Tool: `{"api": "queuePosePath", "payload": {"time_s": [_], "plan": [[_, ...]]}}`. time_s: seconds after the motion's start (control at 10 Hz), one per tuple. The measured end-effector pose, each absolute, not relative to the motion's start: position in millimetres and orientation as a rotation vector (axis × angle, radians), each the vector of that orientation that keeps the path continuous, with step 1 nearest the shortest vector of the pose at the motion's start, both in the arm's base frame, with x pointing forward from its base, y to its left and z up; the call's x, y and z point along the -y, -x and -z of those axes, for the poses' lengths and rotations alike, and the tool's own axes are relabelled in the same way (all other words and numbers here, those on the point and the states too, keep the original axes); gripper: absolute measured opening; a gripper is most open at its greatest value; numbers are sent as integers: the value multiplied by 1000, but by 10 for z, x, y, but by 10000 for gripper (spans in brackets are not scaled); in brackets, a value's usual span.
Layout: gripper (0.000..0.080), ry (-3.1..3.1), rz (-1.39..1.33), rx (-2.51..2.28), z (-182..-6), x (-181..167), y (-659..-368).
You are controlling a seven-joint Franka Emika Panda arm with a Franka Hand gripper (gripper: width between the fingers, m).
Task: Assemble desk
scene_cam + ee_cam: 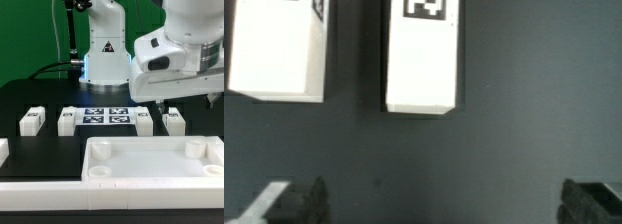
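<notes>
The desk slab [150,165] lies at the front of the black table, raised rim up, with round sockets in its corners. Several square white legs with tags lie in a row behind it: two on the exterior view's left [32,121] [68,121] and two on its right [144,122] [174,121]. My gripper [185,100] hangs above the right pair. In the wrist view two legs [278,50] [423,55] lie side by side on the dark table, beyond my gripper [446,205]. Its dark fingertips [295,200] stand wide apart with nothing between them.
The marker board [107,117] lies between the two pairs of legs. The robot's base [105,55] stands behind it. A white piece [3,152] shows at the exterior view's left edge. A green backdrop closes the back.
</notes>
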State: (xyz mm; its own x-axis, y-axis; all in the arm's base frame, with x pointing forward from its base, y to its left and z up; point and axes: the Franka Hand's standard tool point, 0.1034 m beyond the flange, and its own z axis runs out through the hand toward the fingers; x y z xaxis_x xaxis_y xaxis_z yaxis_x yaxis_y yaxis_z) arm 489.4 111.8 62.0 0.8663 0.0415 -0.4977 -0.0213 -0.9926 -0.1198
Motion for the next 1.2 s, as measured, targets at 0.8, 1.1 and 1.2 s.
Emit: {"api": "queuePosePath", "payload": {"time_s": [0.8,1.1,1.2], "plan": [[649,2694,-1345,76,-471,-1116,-4755],[649,2729,-1400,57,-437,-1087,-4662],[649,2742,-1426,47,-431,-1132,-4616]]}}
